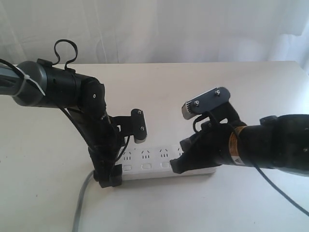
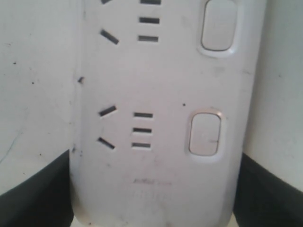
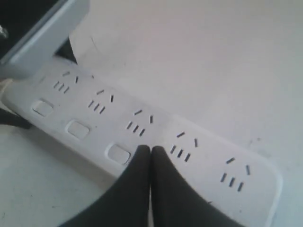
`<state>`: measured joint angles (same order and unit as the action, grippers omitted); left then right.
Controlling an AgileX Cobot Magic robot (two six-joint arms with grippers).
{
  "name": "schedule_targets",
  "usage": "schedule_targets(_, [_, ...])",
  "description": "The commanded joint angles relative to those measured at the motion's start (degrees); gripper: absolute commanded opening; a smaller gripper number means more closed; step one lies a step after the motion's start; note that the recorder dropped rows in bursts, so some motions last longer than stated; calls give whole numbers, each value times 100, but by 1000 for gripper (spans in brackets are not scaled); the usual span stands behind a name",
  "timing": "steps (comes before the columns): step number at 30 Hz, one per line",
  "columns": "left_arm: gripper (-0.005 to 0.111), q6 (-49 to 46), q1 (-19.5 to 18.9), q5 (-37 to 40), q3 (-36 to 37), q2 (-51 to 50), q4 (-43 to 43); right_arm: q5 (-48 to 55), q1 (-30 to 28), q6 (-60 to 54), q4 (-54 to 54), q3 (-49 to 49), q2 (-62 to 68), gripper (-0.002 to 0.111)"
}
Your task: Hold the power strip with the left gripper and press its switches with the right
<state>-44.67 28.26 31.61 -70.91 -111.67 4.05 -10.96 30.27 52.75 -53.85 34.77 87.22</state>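
The white power strip [image 1: 150, 162] lies flat on the table, its grey cord [image 1: 81, 205] trailing off its left end. My left gripper [image 1: 124, 157] is shut across that end, and in the left wrist view its black jaws flank the power strip [image 2: 156, 85] on both sides. Two switches [image 2: 205, 134] show there. My right gripper [image 1: 179, 163] is shut, its tips [image 3: 150, 151] hovering over the power strip [image 3: 208, 156] in the switch row, right beside the third switch [image 3: 118, 153]. The switch under the tips is hidden.
The strip rests on a white table [image 1: 231, 82] with a pale curtain [image 1: 159, 29] behind its far edge. The left gripper's grey pad [image 3: 42, 33] stands at the strip's far end in the right wrist view.
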Motion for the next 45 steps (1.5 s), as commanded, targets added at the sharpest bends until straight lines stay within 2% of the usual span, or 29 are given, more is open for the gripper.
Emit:
schedule_targets(1, [0, 31, -9, 673, 176, -250, -251, -288, -63, -2, 114, -21, 586, 0])
schedule_targets(14, [0, 31, -9, 663, 176, -250, -325, -538, -63, -229, 364, -9, 825, 0])
schedule_targets(20, [0, 31, -9, 746, 176, -250, -325, -405, -63, -1291, 1581, -9, 825, 0])
schedule_targets(28, [0, 31, -9, 745, 176, -250, -336, -330, -63, -1412, 1706, -9, 1030, 0])
schedule_targets(34, [0, 31, -9, 745, 176, -250, -336, -906, -63, -1417, 1807, 3, 1703, 0])
schedule_targets(45, [0, 31, -9, 745, 176, -250, -336, -141, -63, -1509, 1807, 3, 1140, 0])
